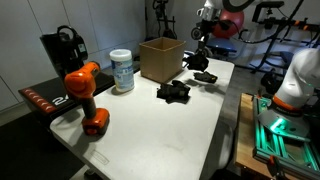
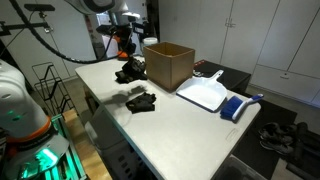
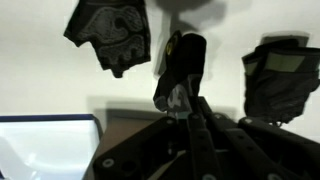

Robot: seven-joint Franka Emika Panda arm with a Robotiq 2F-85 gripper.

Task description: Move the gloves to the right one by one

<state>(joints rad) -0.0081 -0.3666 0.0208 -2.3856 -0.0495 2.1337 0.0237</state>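
A black glove (image 1: pixel 173 92) lies near the middle of the white table (image 1: pixel 150 135); it also shows in an exterior view (image 2: pixel 141 101). A second black glove (image 1: pixel 205 77) lies farther back beside the cardboard box, seen also in an exterior view (image 2: pixel 130 72). My gripper (image 1: pixel 199 58) hovers above that far glove, also visible in an exterior view (image 2: pixel 122 50). In the wrist view my gripper (image 3: pixel 180 112) is shut on a dark glove piece (image 3: pixel 182 60), with one glove (image 3: pixel 110 35) to one side and another glove (image 3: pixel 282 75) to the other.
A cardboard box (image 1: pixel 160 58) stands at the back, with a wipes tub (image 1: pixel 122 71), an orange drill (image 1: pixel 85 95) and a black machine (image 1: pixel 62 50) along one side. A white dustpan (image 2: pixel 205 95) and a blue brush (image 2: pixel 236 106) lie past the box.
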